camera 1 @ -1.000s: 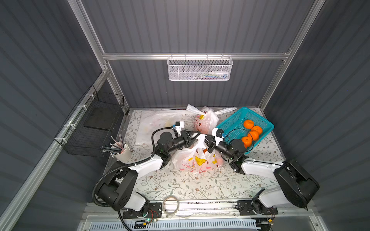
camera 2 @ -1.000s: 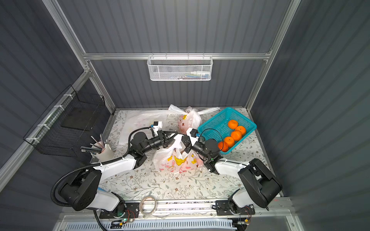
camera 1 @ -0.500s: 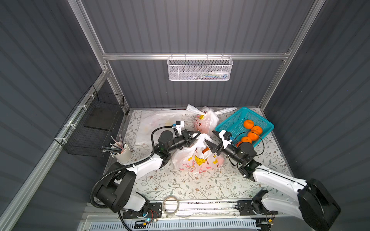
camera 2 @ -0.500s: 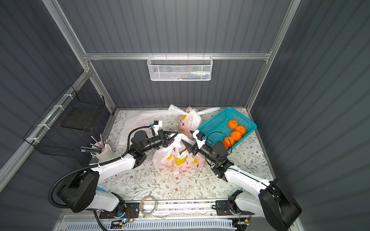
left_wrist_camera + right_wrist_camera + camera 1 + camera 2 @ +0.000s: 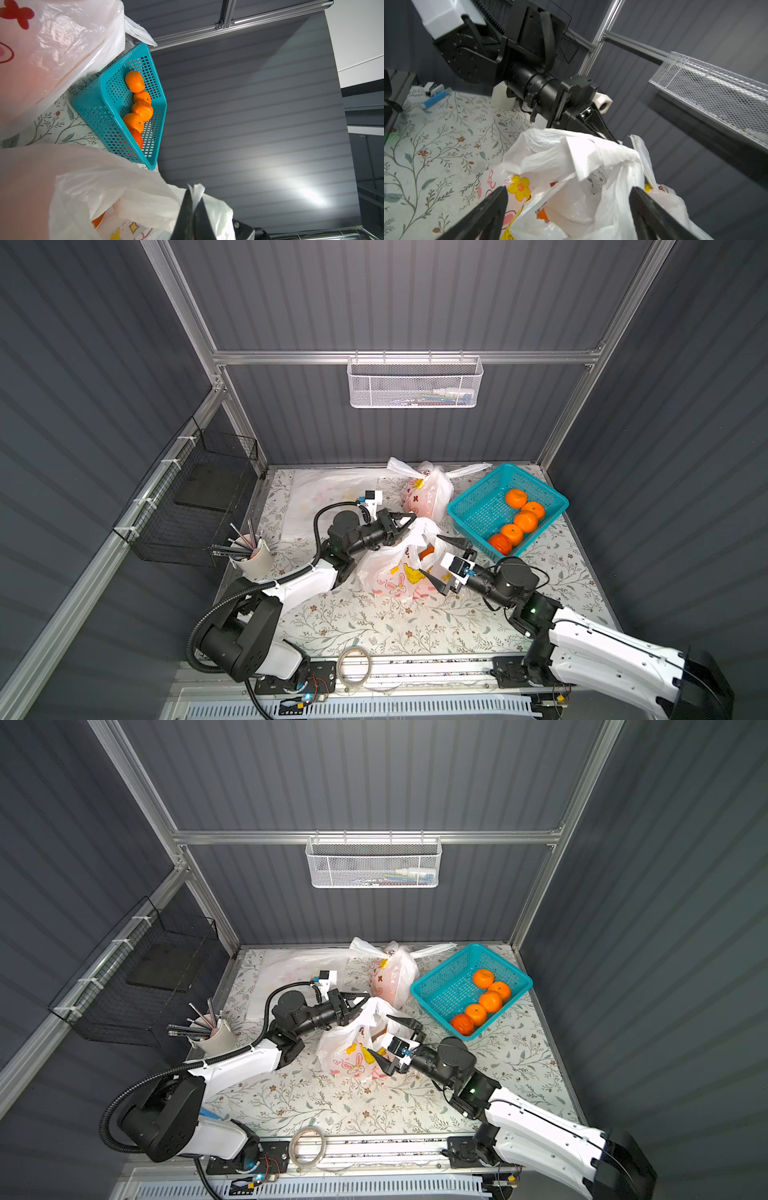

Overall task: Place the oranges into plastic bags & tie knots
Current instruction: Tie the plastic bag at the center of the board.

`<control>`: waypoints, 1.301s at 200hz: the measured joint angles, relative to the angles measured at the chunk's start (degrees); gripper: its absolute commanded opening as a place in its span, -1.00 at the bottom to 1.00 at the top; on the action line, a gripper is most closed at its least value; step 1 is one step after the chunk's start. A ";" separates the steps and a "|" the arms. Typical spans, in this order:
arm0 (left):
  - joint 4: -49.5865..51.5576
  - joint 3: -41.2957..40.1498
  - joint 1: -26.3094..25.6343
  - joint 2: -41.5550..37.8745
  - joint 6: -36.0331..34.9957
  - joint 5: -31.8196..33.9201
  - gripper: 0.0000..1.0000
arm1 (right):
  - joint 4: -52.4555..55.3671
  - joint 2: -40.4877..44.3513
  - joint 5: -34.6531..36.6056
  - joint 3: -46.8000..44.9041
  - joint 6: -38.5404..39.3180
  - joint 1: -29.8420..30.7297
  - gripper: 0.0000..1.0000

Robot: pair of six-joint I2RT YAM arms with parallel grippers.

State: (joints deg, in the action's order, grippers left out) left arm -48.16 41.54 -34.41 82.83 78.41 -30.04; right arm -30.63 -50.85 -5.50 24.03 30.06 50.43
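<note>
Bag (image 5: 395,572) upright, mouth prob. up, left pincer (image 5: 410,518) pinching.

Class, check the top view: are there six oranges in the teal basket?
No, only five oranges sit in the basket, in a row along one wall.

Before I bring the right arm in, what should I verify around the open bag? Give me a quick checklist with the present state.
1. Left jaws shut on the front bag rim: ok.
2. Right jaws open, one on each side of that bag, gripping nothing: ok.
3. Orange inside that bag: ok; how many, cannot tell.
4. Bag mouth knotted: not ok, untied.
5. Basket emptied: not ok, five oranges lie in it.
</note>
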 measured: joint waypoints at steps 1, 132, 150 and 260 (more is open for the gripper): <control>0.00 0.00 0.00 0.00 0.00 0.00 -1.00 | -0.02 -0.13 0.09 0.02 -0.04 0.09 0.52; 0.76 0.00 0.00 0.00 -0.02 0.04 -1.00 | -5.01 -9.60 7.61 5.90 9.79 2.89 -0.28; 1.11 0.00 0.00 0.00 -0.02 0.04 -1.00 | -5.33 -9.53 7.61 5.99 9.81 3.15 -0.50; 10.82 1.60 3.96 -4.39 -5.53 0.13 -1.00 | 4.39 -4.24 11.52 6.60 7.85 3.17 -1.00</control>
State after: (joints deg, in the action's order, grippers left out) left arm -37.34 43.13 -30.46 78.43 72.88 -29.91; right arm -26.24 -55.09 6.02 30.63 37.91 53.60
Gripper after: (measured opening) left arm 0.049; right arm 0.049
